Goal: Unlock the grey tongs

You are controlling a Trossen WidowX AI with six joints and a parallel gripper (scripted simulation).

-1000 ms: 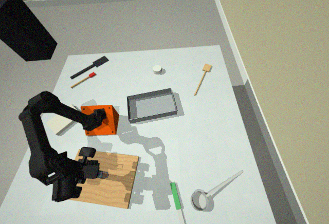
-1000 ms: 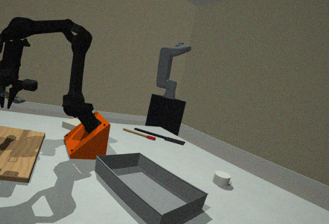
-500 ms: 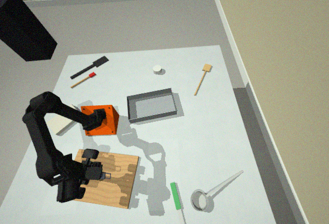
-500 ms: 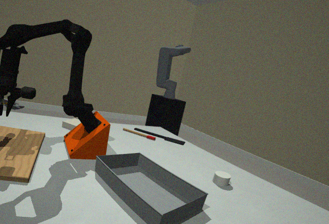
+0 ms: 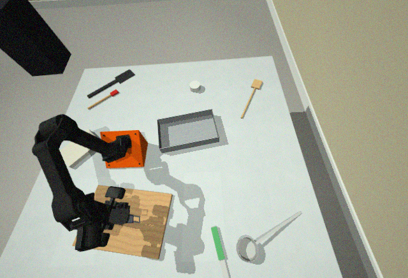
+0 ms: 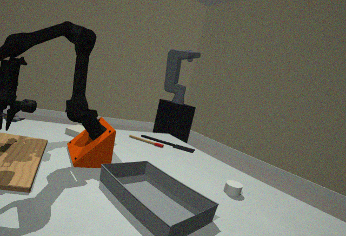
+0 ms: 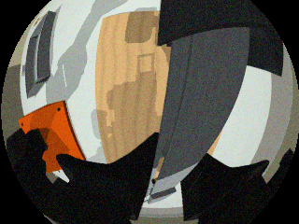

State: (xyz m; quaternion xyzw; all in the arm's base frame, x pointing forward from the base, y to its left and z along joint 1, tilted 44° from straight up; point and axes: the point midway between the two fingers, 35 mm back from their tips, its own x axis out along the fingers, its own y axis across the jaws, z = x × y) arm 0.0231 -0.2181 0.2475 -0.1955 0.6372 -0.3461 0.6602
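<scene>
My gripper is shut on the grey tongs and holds them in the air above the wooden board. In the wrist view the tongs fill the middle as a long grey blade running away from the fingers over the board. In the top and exterior views the arm hides most of them, and I cannot tell whether their arms are spread. The grey roasting tin stands empty at the table's middle.
The arm's orange base stands between board and tin. A black spatula, a red-tipped stick, a white cylinder and a wooden spatula lie at the back. A green brush and a strainer lie right of the board.
</scene>
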